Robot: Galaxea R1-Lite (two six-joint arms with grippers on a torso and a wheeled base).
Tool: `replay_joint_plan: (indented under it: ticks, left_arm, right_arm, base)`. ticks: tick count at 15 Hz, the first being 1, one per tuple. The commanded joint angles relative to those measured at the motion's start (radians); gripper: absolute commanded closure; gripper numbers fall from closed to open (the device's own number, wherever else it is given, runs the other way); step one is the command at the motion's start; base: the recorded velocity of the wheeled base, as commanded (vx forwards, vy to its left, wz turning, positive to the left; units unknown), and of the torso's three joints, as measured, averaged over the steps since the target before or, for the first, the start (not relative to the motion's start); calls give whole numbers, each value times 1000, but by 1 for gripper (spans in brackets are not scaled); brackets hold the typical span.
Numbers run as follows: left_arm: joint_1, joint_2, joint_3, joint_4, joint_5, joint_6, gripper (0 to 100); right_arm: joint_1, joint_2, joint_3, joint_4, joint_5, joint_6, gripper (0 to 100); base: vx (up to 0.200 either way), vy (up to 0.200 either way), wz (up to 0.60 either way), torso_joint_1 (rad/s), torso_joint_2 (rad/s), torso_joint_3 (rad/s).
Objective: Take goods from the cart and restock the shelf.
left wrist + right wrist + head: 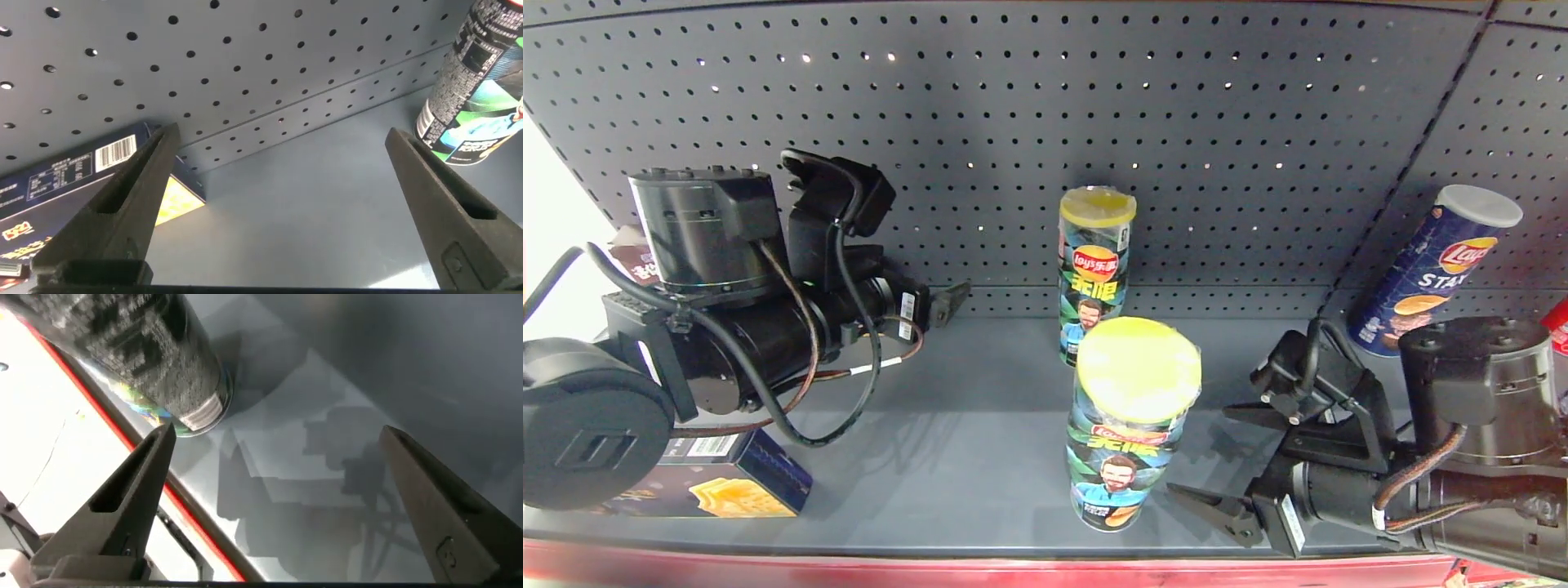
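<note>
Two chip cans with yellow lids stand upright on the grey shelf (pixel 964 425). The back can (pixel 1094 278) is near the pegboard, and the front can (pixel 1131 425) is close to the shelf's front edge. My right gripper (pixel 1221 457) is open just right of the front can, apart from it; the wrist view has that can (pixel 155 359) beyond the open right gripper (pixel 278 465). My left gripper (pixel 943 306) hovers left of the back can, open and empty. The left wrist view shows the left gripper (pixel 282 196) facing the pegboard, with the back can (pixel 478 82) off to one side.
A dark blue snack box (pixel 719 486) lies on the shelf's left front under my left arm, and a similar box (pixel 73 180) is in the left wrist view. A blue chip can (pixel 1429 273) leans at the right. A red strip (pixel 1013 572) edges the shelf front.
</note>
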Motion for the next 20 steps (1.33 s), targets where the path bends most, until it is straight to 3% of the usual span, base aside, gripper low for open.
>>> replay_joint_plan:
  ticks: [1,20]
  left_arm:
    - [0,4,3,-8,0,1,0]
    - [3,5,6,-10,0,0,0]
  right_arm:
    - [1,14,-14,0,2,-1,0]
    - [9,56,-62,-6,2,-2,0]
  base:
    - [0,0,0,0,0,0]
    - [0,0,0,0,0,0]
